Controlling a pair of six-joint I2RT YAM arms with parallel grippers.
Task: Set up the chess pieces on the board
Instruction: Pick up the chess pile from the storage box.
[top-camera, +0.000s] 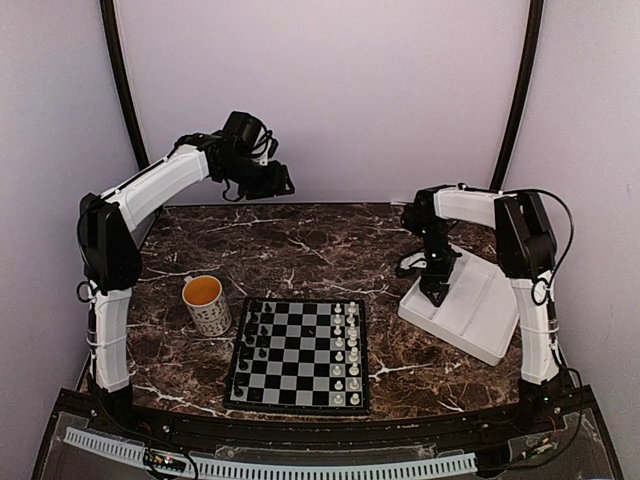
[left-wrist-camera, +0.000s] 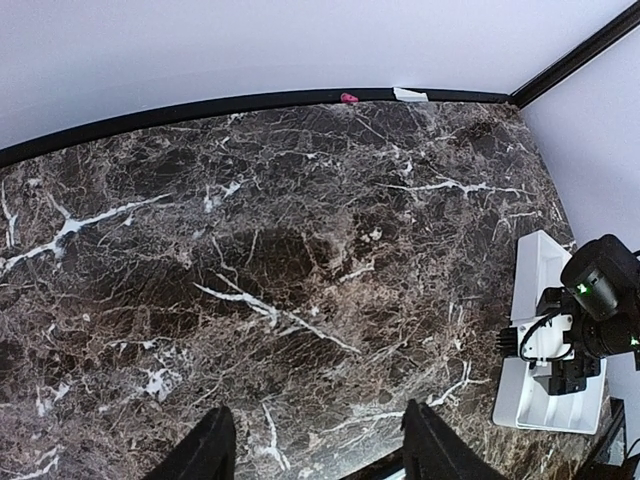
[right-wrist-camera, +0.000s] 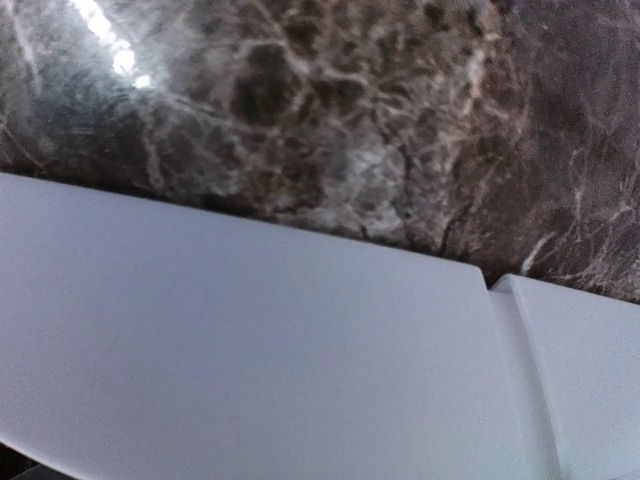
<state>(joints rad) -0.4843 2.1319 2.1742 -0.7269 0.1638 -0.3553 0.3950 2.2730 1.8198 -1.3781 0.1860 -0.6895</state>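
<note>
The black pieces (top-camera: 250, 338) are seen in the two left files of the board (top-camera: 300, 352), which lies at the near middle of the table (top-camera: 300, 235). The white pieces (top-camera: 346, 350) are lined along its right files. Whether every black square is filled cannot be told. A mug (top-camera: 207, 303) is set just beside the board's far left corner.

The right gripper (top-camera: 436, 292) is lowered into the left end of the tray (top-camera: 485, 310), well apart from the board. Its jaws are not shown clearly, so their state cannot be told, and no piece is made out in the tray. The left gripper (top-camera: 280, 183) is held high over the far table, its fingers (left-wrist-camera: 212, 450) parted with nothing between them.

If a piece is to be fetched from the tray, it is best gripped by its stem, lifted straight and set upright mid-square, with its neighbours left untouched.
</note>
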